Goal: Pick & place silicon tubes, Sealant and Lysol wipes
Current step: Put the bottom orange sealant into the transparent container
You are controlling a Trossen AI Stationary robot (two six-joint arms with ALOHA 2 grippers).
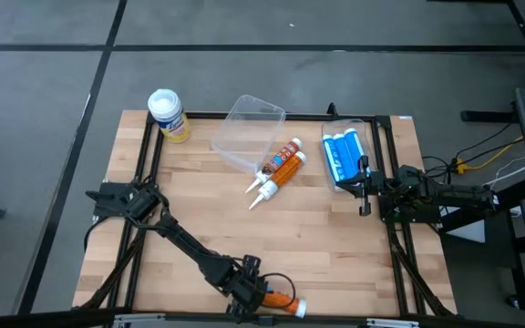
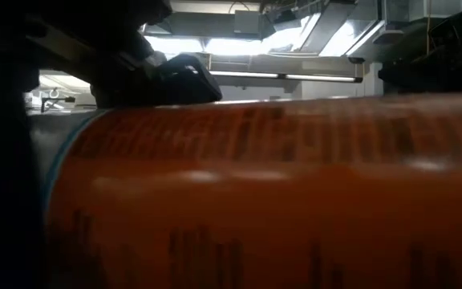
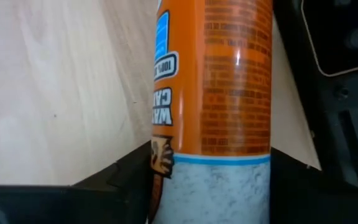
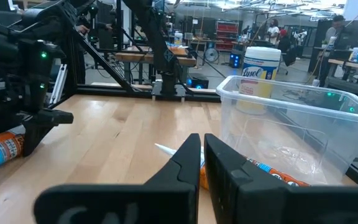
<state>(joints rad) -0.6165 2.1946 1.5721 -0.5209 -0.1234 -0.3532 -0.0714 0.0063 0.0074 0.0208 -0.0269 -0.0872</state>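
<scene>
we find the wooden table (image 1: pixel 199 210) carrying, in descending size, a clear plastic bin (image 1: pixel 247 133) at the far middle, a blue packet (image 1: pixel 344 157) at the far right, the lysol wipes (image 1: pixel 168 115) upright at the far left corner, and two orange tubes (image 1: pixel 279 170) lying just beside the bin with white nozzles pointing toward the near edge.

a third orange caulk tube (image 1: pixel 281 302) lies at the near edge, its body between the fingers of the left gripper (image 1: pixel 255 293). the left wrist view shows a dark finger (image 3: pixel 120 177) on each side of the tube, pressed against its lower body, so we judge the gripper closed on it.

the right gripper (image 1: pixel 365 189) rests near the blue packet, and the right wrist view shows its fingers nearly together, holding nothing.

risks, in our judgement: the tube sits at the very table edge, so a loose grip or a sideways drag could send it off. the grip appears near one end, so the tube may droop or swing when lifted. a low carry toward the bin could strike the two loose tubes or the bin wall.

the high view alone gives the layout. the low view is filled almost wholly by the orange tube body. the right wrist view also shows the lysol canister standing behind the bin, apart from it.
</scene>
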